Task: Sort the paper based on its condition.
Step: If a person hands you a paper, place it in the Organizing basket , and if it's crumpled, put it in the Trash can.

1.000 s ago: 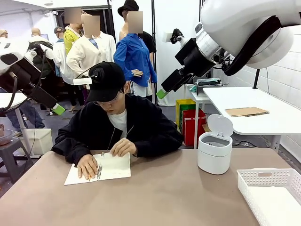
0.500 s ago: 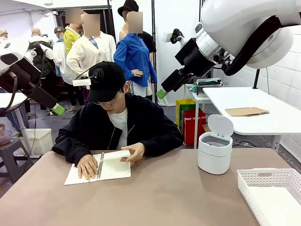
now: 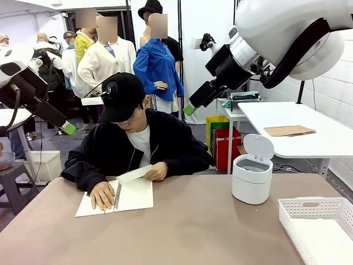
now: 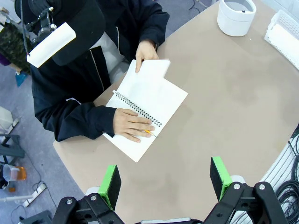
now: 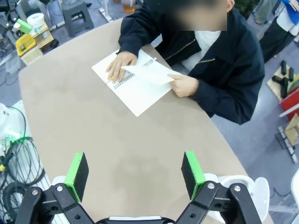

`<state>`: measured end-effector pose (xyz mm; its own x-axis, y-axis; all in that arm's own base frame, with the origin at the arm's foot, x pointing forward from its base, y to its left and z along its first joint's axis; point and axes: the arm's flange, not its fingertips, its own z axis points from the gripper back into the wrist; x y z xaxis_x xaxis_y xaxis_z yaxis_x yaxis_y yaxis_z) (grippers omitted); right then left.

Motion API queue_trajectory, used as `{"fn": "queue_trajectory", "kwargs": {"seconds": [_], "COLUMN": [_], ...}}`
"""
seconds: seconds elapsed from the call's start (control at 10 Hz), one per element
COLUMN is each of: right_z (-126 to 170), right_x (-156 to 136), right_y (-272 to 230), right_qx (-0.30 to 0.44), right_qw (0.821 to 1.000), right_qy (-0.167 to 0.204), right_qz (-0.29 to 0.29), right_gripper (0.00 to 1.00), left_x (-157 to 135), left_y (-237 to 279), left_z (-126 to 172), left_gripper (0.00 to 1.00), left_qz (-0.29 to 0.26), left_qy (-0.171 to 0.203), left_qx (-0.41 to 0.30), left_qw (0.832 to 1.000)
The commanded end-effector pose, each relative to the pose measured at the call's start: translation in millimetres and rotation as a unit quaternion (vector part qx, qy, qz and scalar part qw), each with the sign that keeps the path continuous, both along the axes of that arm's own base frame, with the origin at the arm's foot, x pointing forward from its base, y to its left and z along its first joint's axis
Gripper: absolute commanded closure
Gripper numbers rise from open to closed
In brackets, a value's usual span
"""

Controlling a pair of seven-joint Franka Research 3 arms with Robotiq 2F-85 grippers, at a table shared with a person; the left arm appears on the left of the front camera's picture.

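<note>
While hand (image 5: 184, 85) holds paper (image 5: 148, 73), end effector (image 5: 134, 161) apart

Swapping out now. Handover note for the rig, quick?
Left gripper: open, empty, raised over the table.
Right gripper: open, empty, raised.
Paper: the person holds one sheet lifted over the notebook in one hand. The other hand rests on the notebook with a pencil. Cannot tell if the sheet is loose or bound.
Bin, lid up, and basket sit at the robot's right.
Done: no sheet taken yet.
Left: take sheets and sort by condition.
</note>
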<state>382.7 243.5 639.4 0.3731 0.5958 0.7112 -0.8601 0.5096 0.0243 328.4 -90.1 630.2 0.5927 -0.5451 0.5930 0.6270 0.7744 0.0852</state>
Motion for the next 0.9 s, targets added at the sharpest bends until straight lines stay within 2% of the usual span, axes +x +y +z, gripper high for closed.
{"fn": "queue_trajectory", "kwargs": {"seconds": [0.0,0.8], "right_z": [-3.8,-3.8], "right_x": [-2.8,-2.8], "right_y": [-1.6,-1.6], "right_qx": [0.000,0.000], "right_qw": [1.000,1.000], "right_qy": [0.003,0.003], "right_qz": [0.001,0.001], "right_gripper": [0.00,0.00], "left_x": [-0.3,-0.3], "left_y": [0.4,0.4], "left_z": [0.2,0.2], "left_gripper": [0.00,0.00], "left_qz": [0.002,0.002], "left_qy": [-0.001,-0.001], "left_qx": [0.001,0.001], "left_qw": [1.000,1.000]}}
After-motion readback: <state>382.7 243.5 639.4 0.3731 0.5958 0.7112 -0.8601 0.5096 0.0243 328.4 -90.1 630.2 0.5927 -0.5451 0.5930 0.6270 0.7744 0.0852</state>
